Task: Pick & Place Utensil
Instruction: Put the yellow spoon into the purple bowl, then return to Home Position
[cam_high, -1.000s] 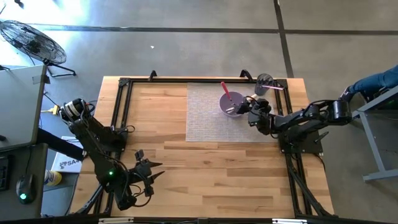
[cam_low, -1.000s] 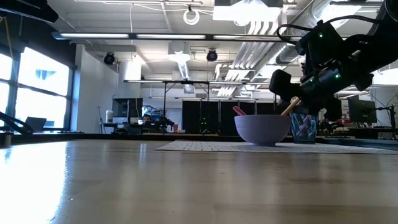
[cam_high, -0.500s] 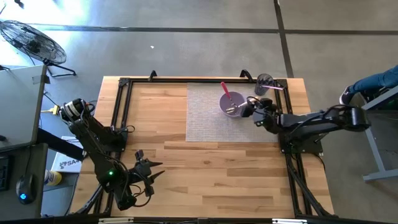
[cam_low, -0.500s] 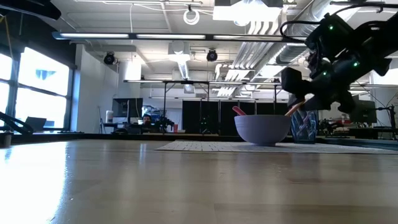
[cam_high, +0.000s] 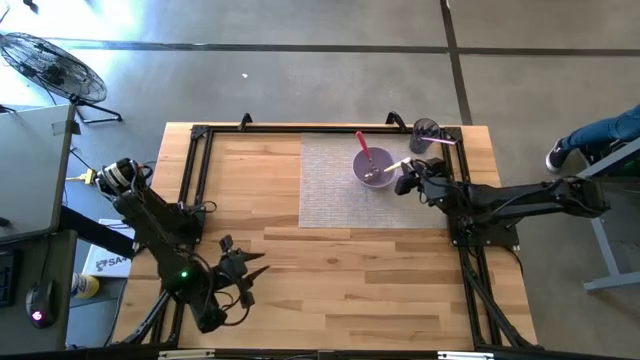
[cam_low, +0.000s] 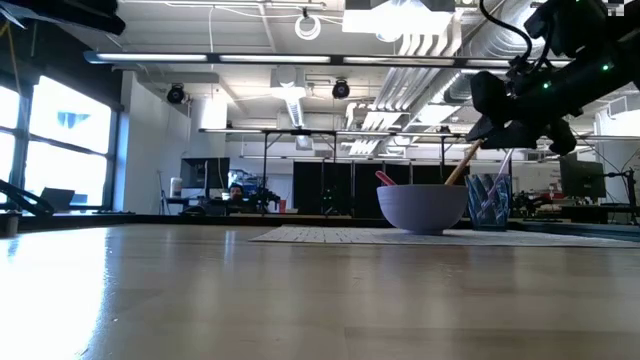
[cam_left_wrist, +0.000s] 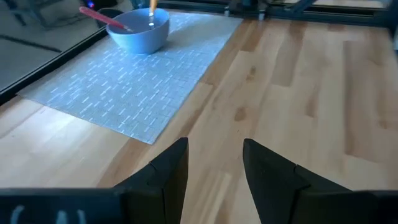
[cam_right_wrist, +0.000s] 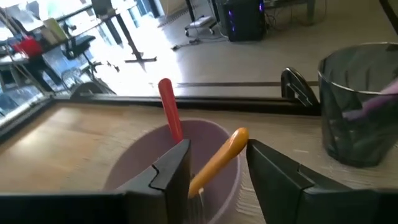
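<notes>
My right gripper (cam_high: 404, 184) sits at the upper right of the high view, beside the purple bowl (cam_high: 372, 166). Its fingers stand apart with the yellow-handled utensil (cam_right_wrist: 219, 158) between them, but I cannot tell whether they touch it. The utensil leans in the bowl, head down, handle tilted out over the rim, next to a red utensil (cam_right_wrist: 169, 118). I judge it light, stiff and smooth, likely to slip or pivot under a loose pinch. I would take it on the upper handle, clear of the rim.

The bowl rests on a pale woven mat (cam_high: 330, 185) over the wooden table (cam_high: 350, 270), with a dark mesh cup (cam_right_wrist: 357, 102) just beside it. My left gripper (cam_high: 240, 272) has begun to move, jaws apart, at the lower left of the high view. The low view shows a large workshop behind.
</notes>
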